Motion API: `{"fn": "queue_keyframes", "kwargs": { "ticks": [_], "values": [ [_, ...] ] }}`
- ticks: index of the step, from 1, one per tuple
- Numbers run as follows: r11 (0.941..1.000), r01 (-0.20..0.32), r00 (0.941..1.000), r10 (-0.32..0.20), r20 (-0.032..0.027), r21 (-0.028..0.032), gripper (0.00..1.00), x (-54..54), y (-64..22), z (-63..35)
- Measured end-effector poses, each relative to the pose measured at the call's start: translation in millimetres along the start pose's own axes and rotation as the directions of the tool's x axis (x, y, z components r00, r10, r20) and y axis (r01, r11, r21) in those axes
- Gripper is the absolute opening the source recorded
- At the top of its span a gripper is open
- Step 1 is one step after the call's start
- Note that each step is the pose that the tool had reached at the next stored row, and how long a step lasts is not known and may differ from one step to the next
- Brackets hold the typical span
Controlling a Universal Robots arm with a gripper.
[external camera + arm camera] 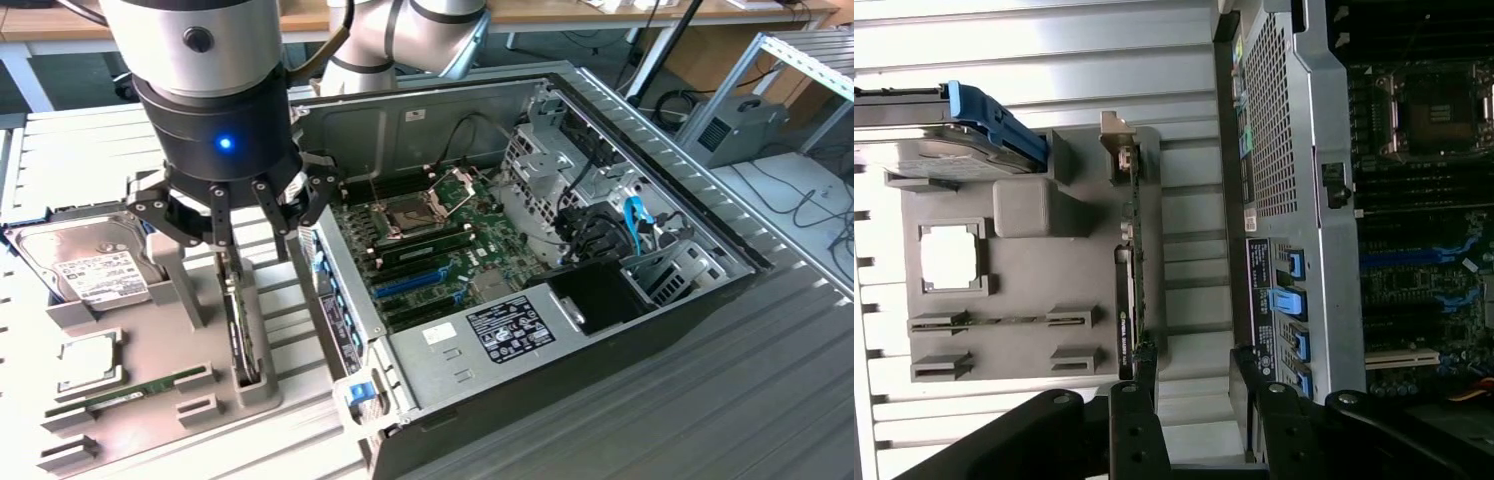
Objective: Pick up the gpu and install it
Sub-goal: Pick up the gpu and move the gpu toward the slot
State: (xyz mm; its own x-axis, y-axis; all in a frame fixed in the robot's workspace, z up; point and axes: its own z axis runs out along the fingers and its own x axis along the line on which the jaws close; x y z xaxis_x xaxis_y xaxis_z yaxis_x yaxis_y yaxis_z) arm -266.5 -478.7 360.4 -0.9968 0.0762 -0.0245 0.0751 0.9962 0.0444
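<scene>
Just beneath pincer (248, 232), gpu (239, 325) on edge

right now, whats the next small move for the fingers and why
Probably ease straight down. The open fingers hang just above the gpu, which stands on edge in the grey holder and is not gripped yet, so they likely need to straddle its top edge first.

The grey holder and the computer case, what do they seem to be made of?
The grey holder looks like matte moulded or printed plastic: uniform dull grey, blocky slots, no shine. The computer case looks like bare sheet metal: silvery, folded edges, punched holes; which metal I cannot tell.
</scene>
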Motion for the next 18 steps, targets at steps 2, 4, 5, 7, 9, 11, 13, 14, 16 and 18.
{"fn": "queue_keyframes", "kwargs": {
  "ticks": [2, 4, 5, 7, 9, 11, 13, 14, 16, 18],
  "values": [
    [1.0000, 0.000, 1.0000, 0.000, -0.0001, 0.0001, 0.42, 0.0, 0.0, 0.6],
    [1.0000, 0.000, 1.0000, 0.000, 0.0000, 0.0000, 0.42, 0.0, -0.1, 1.3],
    [1.0000, 0.000, 1.0000, 0.000, 0.0000, 0.0000, 0.42, 0.0, -0.1, 1.6],
    [1.0000, 0.000, 1.0000, 0.000, 0.0000, 0.0000, 0.42, 0.1, -0.1, 2.4],
    [1.0000, 0.000, 1.0000, 0.000, 0.0000, 0.0000, 0.42, 0.1, -0.1, 3.1],
    [1.0000, 0.000, 1.0000, 0.000, 0.0000, 0.0000, 0.42, 0.1, -0.2, 3.8],
    [1.0000, 0.000, 1.0000, 0.000, 0.0000, 0.0000, 0.42, 0.1, -0.2, 4.4],
    [1.0000, 0.000, 1.0000, 0.000, 0.0000, 0.0000, 0.42, 0.1, -0.2, 4.8],
    [1.0000, 0.000, 1.0000, 0.000, 0.0000, 0.0000, 0.42, 0.1, -0.2, 5.6],
    [1.0000, 0.000, 1.0000, 0.000, 0.0000, 0.0000, 0.42, 0.1, -0.3, 6.3]
  ]
}}
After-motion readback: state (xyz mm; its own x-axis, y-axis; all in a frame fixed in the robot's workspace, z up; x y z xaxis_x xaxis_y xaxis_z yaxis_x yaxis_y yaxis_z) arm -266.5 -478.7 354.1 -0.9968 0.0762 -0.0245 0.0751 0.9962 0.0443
